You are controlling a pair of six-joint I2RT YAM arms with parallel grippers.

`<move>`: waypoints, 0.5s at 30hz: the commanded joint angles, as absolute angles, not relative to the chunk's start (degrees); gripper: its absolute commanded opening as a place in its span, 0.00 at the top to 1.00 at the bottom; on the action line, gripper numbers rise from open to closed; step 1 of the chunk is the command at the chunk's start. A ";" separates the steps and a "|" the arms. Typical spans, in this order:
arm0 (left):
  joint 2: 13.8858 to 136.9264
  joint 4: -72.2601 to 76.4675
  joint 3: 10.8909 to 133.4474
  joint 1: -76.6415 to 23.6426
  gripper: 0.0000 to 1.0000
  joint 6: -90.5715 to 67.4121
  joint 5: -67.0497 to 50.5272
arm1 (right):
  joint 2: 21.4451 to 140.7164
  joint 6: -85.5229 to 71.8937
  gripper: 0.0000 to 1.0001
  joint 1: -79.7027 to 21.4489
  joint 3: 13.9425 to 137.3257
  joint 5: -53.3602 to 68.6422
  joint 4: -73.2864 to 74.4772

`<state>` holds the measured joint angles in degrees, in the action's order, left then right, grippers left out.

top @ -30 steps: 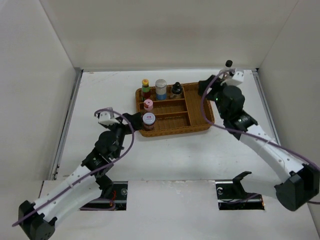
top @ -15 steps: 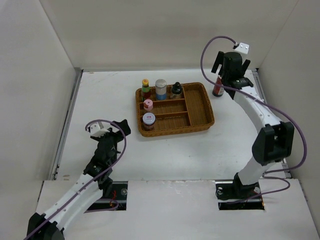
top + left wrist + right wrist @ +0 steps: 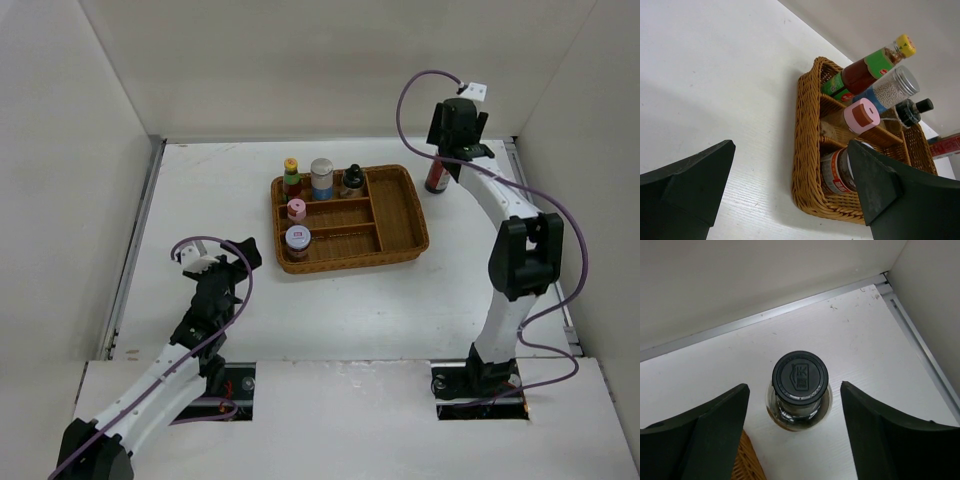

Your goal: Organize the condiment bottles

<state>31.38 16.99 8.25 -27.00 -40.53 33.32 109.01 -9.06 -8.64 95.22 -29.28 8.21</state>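
The tall dark-sauce bottle [image 3: 436, 178] with black cap [image 3: 800, 377] stands on the table right of the wicker tray [image 3: 400, 215]. My right gripper [image 3: 452, 150] hovers open above it, jaws either side of the cap without touching [image 3: 794, 389]. In the tray's left compartments stand the yellow-capped bottle [image 3: 291, 178], silver-lidded jar [image 3: 321, 178], black-capped bottle [image 3: 352, 180], pink-lidded jar [image 3: 297, 210] and white-lidded jar [image 3: 297, 240]. My left gripper [image 3: 243, 255] is open and empty, left of the tray [image 3: 790, 145]; it faces the white-lidded jar [image 3: 837, 170].
White walls enclose the table at the back and sides; the back right corner is close behind the dark-sauce bottle [image 3: 885, 277]. The tray's right compartments [image 3: 395, 205] hold nothing. The tray's woven left rim [image 3: 807, 150] is in front of my left gripper.
My left gripper has pulled back from the tray's left edge toward the near left. My right arm has come down and now stands above the dark-sauce bottle.
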 commanded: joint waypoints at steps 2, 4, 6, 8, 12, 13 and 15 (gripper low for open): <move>31.73 20.13 7.38 -26.41 0.00 -41.66 31.91 | 110.82 -7.74 0.28 -7.34 99.66 -28.13 3.08; 31.73 20.39 7.21 -26.15 0.00 -41.66 31.55 | 112.05 -7.30 0.35 -6.72 100.89 -27.95 2.81; 31.73 20.48 7.12 -25.97 0.00 -41.66 31.20 | 112.94 -6.68 0.46 -6.46 101.86 -27.95 2.55; 31.73 20.48 7.03 -25.80 0.00 -41.66 31.03 | 113.38 -5.98 0.61 -6.28 102.30 -27.86 1.67; 32.08 20.48 6.94 -25.71 0.00 -41.75 30.94 | 110.66 -4.05 0.73 -6.63 100.73 -28.74 -2.98; 32.17 20.65 6.94 -25.71 0.00 -41.75 30.94 | 109.52 -3.61 0.74 -6.63 100.37 -29.26 -3.95; 32.43 21.18 6.86 -25.71 0.00 -41.75 30.50 | 107.15 -2.29 0.75 -6.90 100.28 -30.06 -5.27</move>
<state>32.25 17.82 7.25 -26.00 -41.19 31.55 113.14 -5.56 -6.72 98.72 -28.03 4.21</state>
